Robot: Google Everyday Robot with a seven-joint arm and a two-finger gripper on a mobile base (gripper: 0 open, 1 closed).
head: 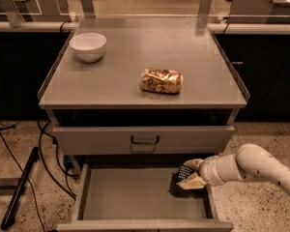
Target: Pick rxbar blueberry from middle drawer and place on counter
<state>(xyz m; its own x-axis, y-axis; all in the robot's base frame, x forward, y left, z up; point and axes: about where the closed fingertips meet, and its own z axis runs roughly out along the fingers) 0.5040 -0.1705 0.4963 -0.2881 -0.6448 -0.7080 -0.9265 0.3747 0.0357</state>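
Note:
The middle drawer (130,195) is pulled open below the cabinet, its grey floor bare. My gripper (191,173) reaches in from the right, at the drawer's back right corner. It is shut on the rxbar blueberry (184,172), a small dark wrapper with white lettering held between the two pale fingers (193,182), just above the drawer floor. The counter (121,76) is the flat grey cabinet top above.
A white bowl (88,46) stands at the counter's back left. A crumpled gold-and-brown can (161,80) lies near the counter's middle right. The closed drawer front with a black handle (145,140) sits above the open drawer. Cables and a black bar (19,187) lie on the floor at left.

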